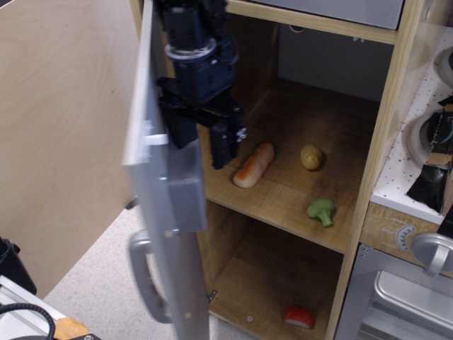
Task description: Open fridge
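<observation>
Pushing against the inner face of the door (159, 184) with the gripper (202, 138), fingers spread and holding nothing, one finger sitting at the door's inside surface and the other hanging free over the upper shelf (311, 120). Standing well open and seen nearly edge-on, swung out from the fridge (386, 142) toward the wooden panel (64, 142) on the left, with the handle (141, 276) showing low on the outer side. Risking a slip of the finger off the smooth door face, likely dropping the gripper toward the sausage (253, 165) just beside it. Risking over-travel, driving the door into the wooden panel and straining the hinge. Risking a snag of the arm on the frame edge during withdrawal, possibly dragging the door back toward closed. Lying clear of the gripper: potato (311, 156), broccoli (322, 210), and a red item (298, 316) on the lower shelf.
</observation>
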{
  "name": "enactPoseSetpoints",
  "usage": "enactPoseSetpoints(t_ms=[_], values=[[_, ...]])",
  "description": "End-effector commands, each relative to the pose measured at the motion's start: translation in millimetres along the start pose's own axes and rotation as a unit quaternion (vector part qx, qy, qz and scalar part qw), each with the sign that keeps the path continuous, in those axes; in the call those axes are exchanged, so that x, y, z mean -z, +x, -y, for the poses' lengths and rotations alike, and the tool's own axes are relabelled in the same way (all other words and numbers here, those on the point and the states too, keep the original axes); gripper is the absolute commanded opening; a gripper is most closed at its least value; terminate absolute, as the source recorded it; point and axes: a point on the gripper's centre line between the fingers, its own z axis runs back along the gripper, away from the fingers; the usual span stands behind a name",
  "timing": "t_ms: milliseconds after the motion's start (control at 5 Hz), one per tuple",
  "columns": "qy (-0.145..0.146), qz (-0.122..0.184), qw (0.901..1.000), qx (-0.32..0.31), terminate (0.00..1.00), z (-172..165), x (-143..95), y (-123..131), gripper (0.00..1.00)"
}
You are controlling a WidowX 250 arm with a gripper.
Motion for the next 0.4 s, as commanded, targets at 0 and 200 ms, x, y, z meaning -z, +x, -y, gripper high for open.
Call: enactPoseSetpoints(t_ms=[0, 200], values=[[0.026, 0.046, 0.9986, 0.001, 0.00, -19.8, -22.3, -14.8, 1.00], [0.033, 0.048, 0.9983, -0.001, 1.00, -31.0, -31.4, -21.6, 1.00]])
